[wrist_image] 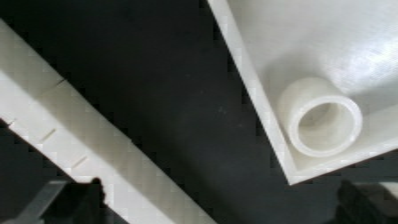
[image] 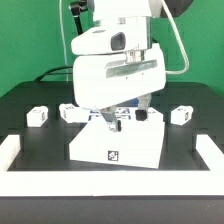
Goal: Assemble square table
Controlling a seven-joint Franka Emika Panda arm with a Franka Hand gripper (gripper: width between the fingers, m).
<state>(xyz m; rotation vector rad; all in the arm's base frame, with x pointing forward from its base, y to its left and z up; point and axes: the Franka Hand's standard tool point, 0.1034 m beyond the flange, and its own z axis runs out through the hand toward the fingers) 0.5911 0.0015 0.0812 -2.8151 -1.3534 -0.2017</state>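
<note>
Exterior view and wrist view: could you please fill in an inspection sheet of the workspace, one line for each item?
Surface: black table, bordered by a low white rail.
Job's things: square slab lies flat at the front, with a tag on its side. The round socket at its corner holds no leg. Three legs lie loose behind the slab. A fourth cannot be confirmed behind the arm.
Clutter: nothing seen.
Grippers: gripper is open over the slab's corner and holds nothing.
Cables: black cable runs along the arm, on the exterior view's left.
Surroundings: green backdrop.
</note>
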